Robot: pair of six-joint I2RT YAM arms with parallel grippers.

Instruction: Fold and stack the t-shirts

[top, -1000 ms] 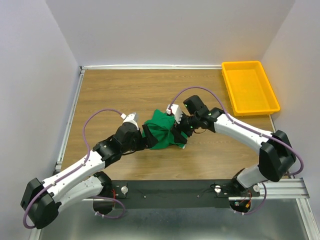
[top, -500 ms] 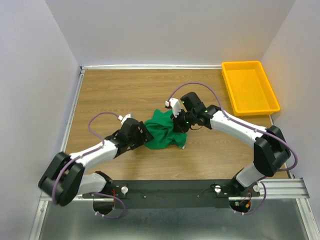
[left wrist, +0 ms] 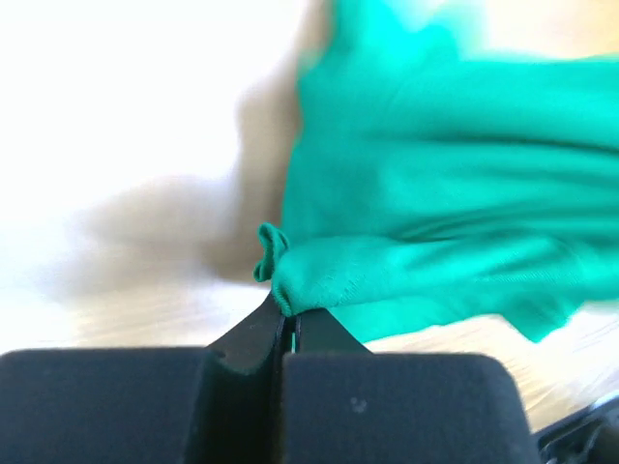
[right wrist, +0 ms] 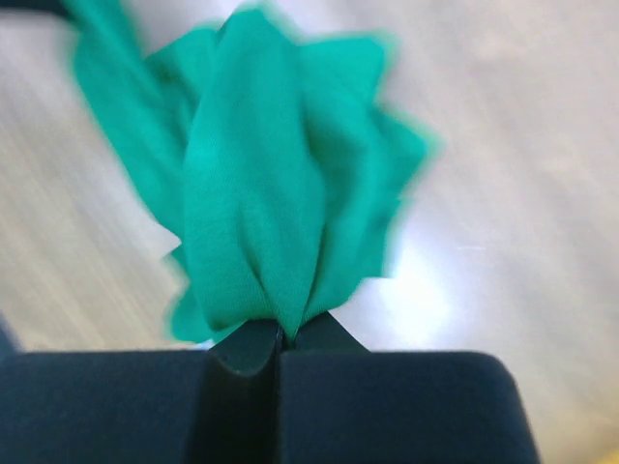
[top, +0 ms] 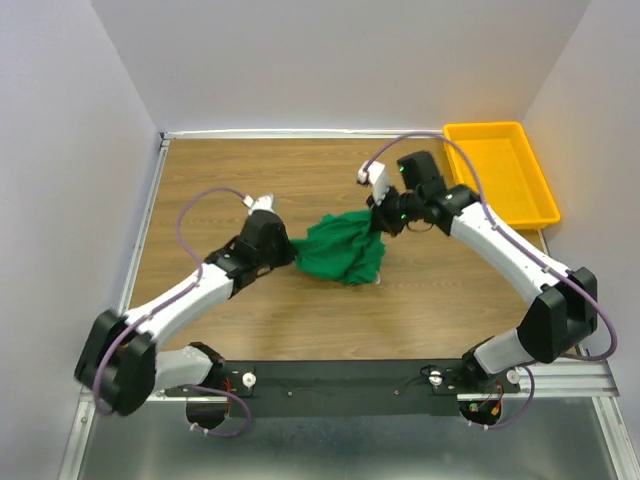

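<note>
Closest to the near edge of the tabletop, the left claw is pressed together on a small bunched nub at the left end of the green t-shirt. The left wrist view shows its tips meeting with the cloth squeezed between them.

The shirt is a crumpled swag around the middle of the tabletop, strung between the two claws. Its lower part sags toward the wood, though whether it touches cannot be told.

A little farther back and to the right, the right claw pinches another gathered bit of the fabric, which falls from its tips in soft pleats.

In the far right corner sits a yellow tray, well apart from the shirt.

The cloth looks light, limp and not slippery. It will probably sag between the grips and stay bunched until drawn taut and laid flat. Both pinches are small, so a hard pull could slip the fabric free.

The shoulders or hem corners would likely be better holds. Which part each claw has now cannot be made out in the crumple.
</note>
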